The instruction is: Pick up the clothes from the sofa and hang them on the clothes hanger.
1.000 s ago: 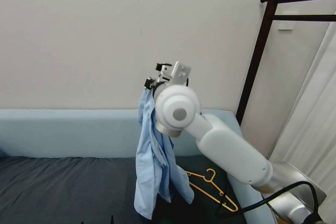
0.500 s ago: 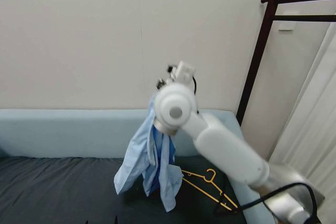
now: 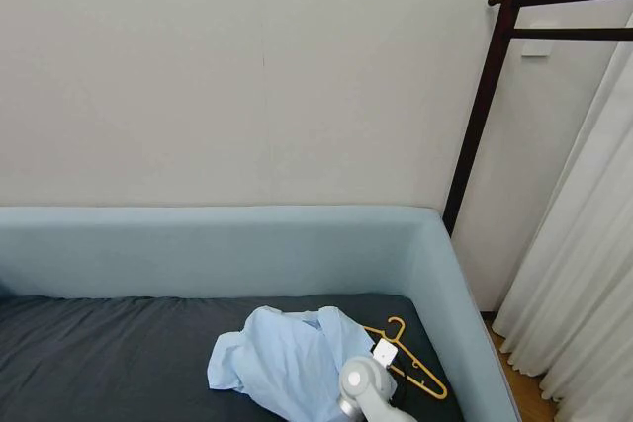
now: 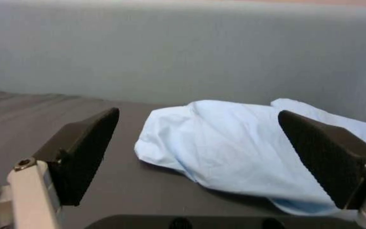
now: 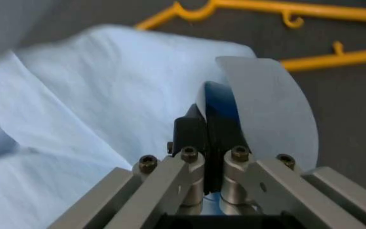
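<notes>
Since the earlier frames the right arm [image 3: 358, 387] has dropped from the middle of the head view to its lower edge, and the light blue shirt [image 3: 282, 363], which then hung full length from the raised hand, now lies crumpled on the dark sofa seat [image 3: 109, 353] at lower centre. Risks, as judged: the pinch takes only a thin fold, so a fresh lift may let the cloth slide out; a trailing sleeve may snag the yellow hanger [image 3: 410, 361], which lies on the seat just right of the shirt, and drag it along; the bunched garment may hang unevenly and miss the bar of the dark wooden clothes rack [image 3: 485, 106], which stands well apart at upper right. Right hand [image 5: 205, 126]: clenched on a fold of the shirt [image 5: 106, 95], jaws pressed together with cloth between them, resting at the garment's right edge. Left hand [image 4: 199, 117]: spread wide and holding nothing, low over the seat, with the shirt [image 4: 234, 148] lying just beyond its fingers [image 4: 81, 152], apart from them.
</notes>
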Robot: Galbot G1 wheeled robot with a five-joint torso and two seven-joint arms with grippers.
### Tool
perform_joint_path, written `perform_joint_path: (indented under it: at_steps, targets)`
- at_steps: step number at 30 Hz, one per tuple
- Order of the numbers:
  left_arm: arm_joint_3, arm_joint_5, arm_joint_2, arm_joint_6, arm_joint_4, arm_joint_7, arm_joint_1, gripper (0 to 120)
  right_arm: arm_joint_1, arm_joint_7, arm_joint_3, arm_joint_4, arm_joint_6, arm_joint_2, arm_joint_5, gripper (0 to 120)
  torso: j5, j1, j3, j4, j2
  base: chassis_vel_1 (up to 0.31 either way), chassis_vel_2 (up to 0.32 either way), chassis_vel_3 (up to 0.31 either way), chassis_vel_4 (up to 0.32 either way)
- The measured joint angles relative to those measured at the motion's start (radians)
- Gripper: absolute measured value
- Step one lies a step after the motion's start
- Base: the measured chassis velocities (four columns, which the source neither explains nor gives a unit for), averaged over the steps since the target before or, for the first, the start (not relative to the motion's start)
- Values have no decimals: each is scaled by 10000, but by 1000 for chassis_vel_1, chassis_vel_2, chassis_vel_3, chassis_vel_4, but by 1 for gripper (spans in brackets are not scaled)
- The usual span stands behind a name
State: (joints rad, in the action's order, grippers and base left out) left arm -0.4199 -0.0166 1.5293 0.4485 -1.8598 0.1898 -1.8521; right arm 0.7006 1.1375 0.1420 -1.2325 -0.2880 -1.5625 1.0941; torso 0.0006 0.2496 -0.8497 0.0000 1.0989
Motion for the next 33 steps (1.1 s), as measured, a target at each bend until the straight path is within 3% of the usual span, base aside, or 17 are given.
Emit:
perform_joint_path:
  at_steps: [6,10,14,18,30,33]
  targets:
    - [-102,-17,-67,104,-10,-5,-167,99,-1392,-1255,1171,2403,207,-472,-500,0,-3,2,-1,-4,0,0,0,0,0]
    - [-128,34,-115,127,-55,-9,-187,99,-1146,-2263,726,2269,20,-463,-673,1,-1,1,0,-3,0,0,0,0,0]
    - [-140,66,-128,133,-61,-1,-179,99,-848,-2787,425,1871,-169,-326,-730,15,2,2,-1,1,0,0,0,0,0]
    - [-119,82,-137,167,-59,9,-158,99,-111,-4022,-393,81,-763,552,-806,33,0,1,0,-2,0,0,0,0,0]
    - [-98,79,-267,205,-131,29,-222,99,887,-5945,-1146,-2369,-1879,3057,-1477,76,3,1,0,-6,0,0,0,0,0]
    - [-47,37,-235,206,-132,29,-210,99,1248,-7064,-1135,-2315,-1193,3609,-3509,89,3,0,1,3,1,0,0,0,0]
